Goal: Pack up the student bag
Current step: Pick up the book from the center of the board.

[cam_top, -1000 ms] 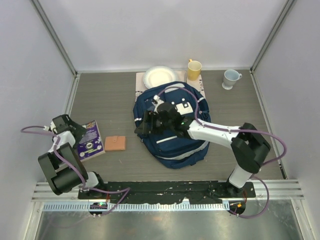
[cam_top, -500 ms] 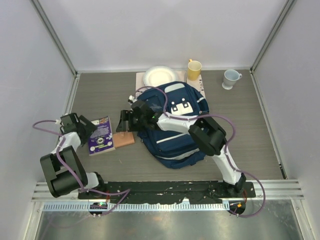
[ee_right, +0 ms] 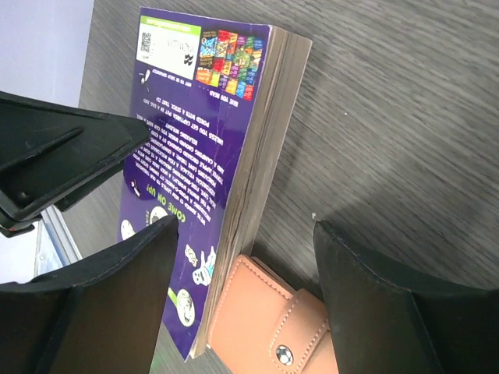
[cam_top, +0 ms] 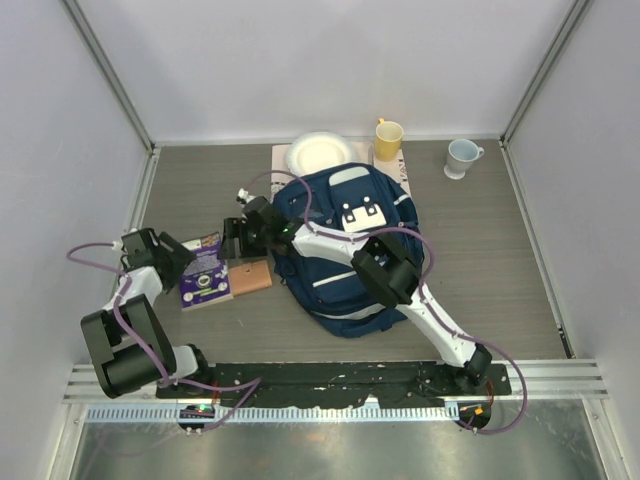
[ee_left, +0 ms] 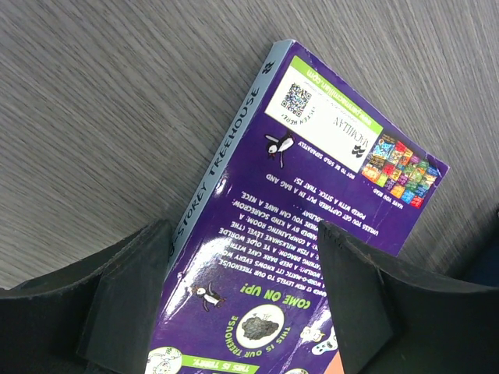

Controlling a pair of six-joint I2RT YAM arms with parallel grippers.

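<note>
The student bag (cam_top: pixel 340 295), navy with thin white stripes, lies in the middle of the table. A purple paperback book (cam_top: pixel 205 275) (ee_left: pixel 312 156) (ee_right: pixel 195 117) lies flat to its left. An orange snap wallet (cam_top: pixel 252 276) (ee_right: pixel 265 319) touches the book's page edge. My left gripper (cam_top: pixel 170 262) (ee_left: pixel 242 230) is open over the book's cover, one finger at the spine. My right gripper (cam_top: pixel 232 238) (ee_right: pixel 245 226) reaches left past the bag. It is open and straddles the book's page edge and the wallet, holding nothing.
A white plate (cam_top: pixel 318 153), a yellow cup (cam_top: pixel 388 138) and a pale blue mug (cam_top: pixel 462 156) stand along the back edge. A flat white sheet (cam_top: pixel 403 178) shows under the bag's far corner. Walls close in on the left, back and right.
My right arm swung from over the bag leftward to the book and wallet. The book and wallet slid right toward the bag with my left gripper following. Both jaws narrowed slightly.
</note>
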